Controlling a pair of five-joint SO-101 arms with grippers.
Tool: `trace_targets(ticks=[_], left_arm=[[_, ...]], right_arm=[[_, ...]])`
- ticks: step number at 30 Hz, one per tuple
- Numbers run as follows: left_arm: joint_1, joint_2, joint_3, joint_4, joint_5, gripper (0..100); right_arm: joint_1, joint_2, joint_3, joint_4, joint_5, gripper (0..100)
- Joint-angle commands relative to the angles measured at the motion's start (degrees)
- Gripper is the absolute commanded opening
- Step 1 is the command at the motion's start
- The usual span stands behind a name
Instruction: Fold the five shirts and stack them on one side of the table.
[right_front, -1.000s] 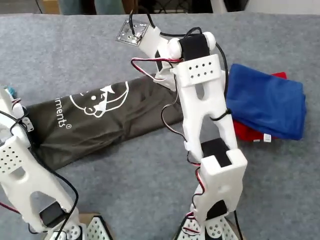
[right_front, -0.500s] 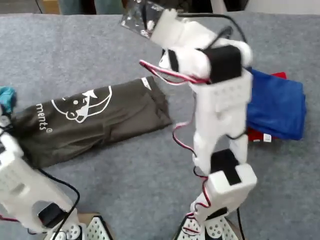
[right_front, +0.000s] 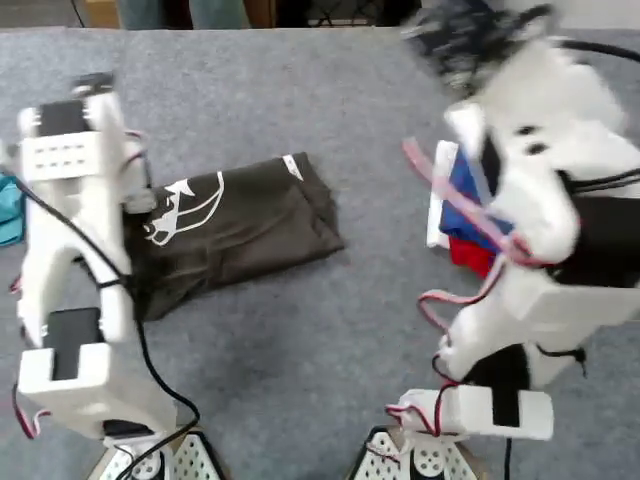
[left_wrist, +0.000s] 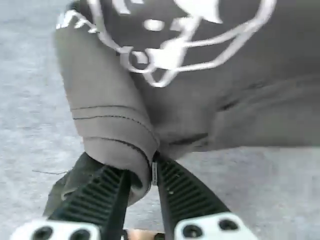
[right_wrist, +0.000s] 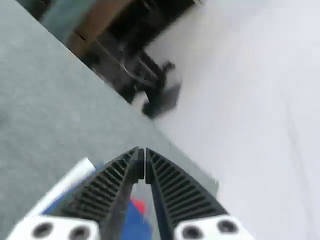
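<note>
Left gripper (left_wrist: 152, 162) is pinching a rolled edge of the dark grey-brown printed cotton shirt (right_front: 250, 220), which is lying part-folded left of centre on the grey felt worktop (right_front: 300, 350). Right gripper (right_wrist: 144, 155) is hanging jaws-together, holding nothing, above the folded blue shirt (right_front: 462, 188) sitting on the folded red shirt (right_front: 470, 255).

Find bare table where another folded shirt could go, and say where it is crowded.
Bare: the table between dark shirt and blue stack, and in front of and behind the shirt. Crowded: right arm over the stack; left gripper pinching the shirt's end.
</note>
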Motion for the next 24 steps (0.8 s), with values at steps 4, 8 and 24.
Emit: trace_targets(ticks=[4, 8, 24], left_arm=[[13.67, -2.73, -3.03, -3.69, 1.49, 3], [20.09, -2.02, -5.93, -6.42, 1.67, 3], [27.38, 25.58, -36.0, -11.08, 10.81, 3]], right_arm=[[12.13, -1.19, 6.29, -0.79, -0.62, 1.5], [12.66, -1.19, 11.21, -2.29, -0.18, 1.5], [11.52, -1.19, 23.69, -10.37, 3.6, 1.5]])
